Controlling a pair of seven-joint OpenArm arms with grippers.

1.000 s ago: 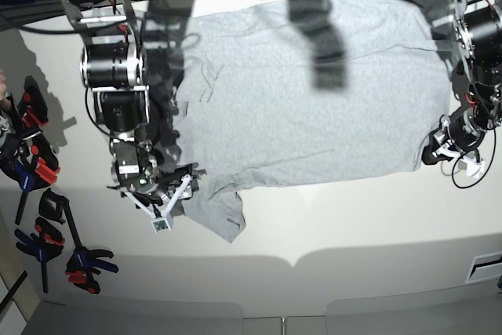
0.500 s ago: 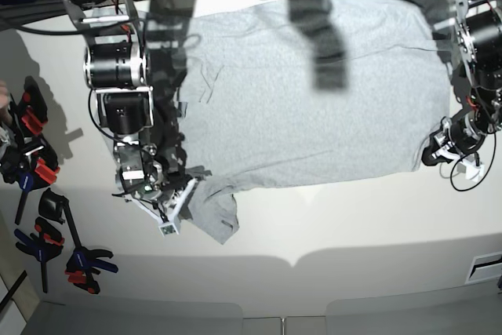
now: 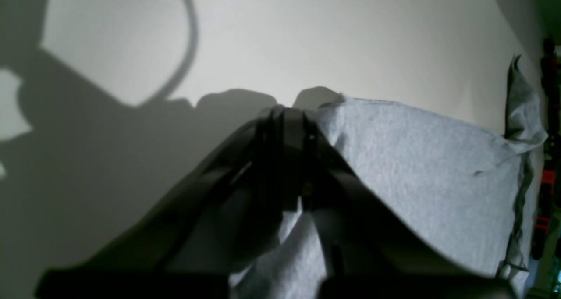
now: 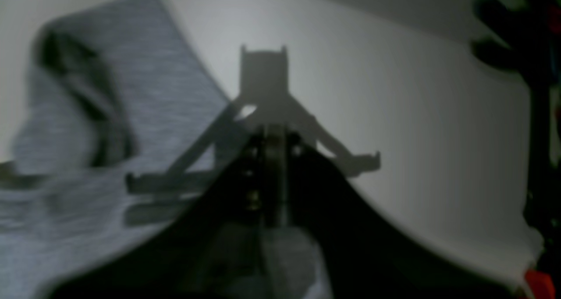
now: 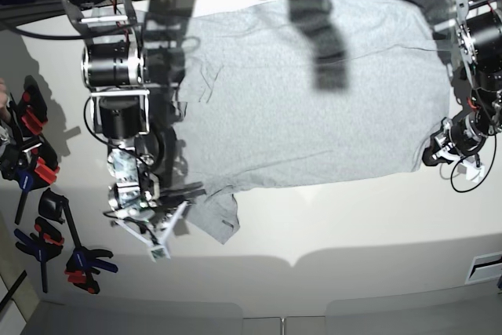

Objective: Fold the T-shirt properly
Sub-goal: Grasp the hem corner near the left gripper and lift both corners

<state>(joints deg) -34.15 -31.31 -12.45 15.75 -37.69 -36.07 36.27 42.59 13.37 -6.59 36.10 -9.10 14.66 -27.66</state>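
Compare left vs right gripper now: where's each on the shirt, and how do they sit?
The left gripper pinches the T-shirt at a flat bottom corner; the right gripper is shut and empty beside the rumpled sleeve.

In the base view the left gripper's view is sharp, the right gripper's is blurred.

Shared: both jaws closed.

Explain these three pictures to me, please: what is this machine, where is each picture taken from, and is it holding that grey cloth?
It is a robot with two arms at a white table. One picture looks down from above; the other two come from cameras mounted on each wrist, looking along the gripper. A grey T-shirt lies spread flat, plain side up. The left gripper, at the right of the overhead view, is shut on the shirt's corner. The right gripper, at the left of the overhead view, looks closed at the sleeve; its picture is too blurred to show whether it grips cloth. Spring clamps lie at the table's edge.
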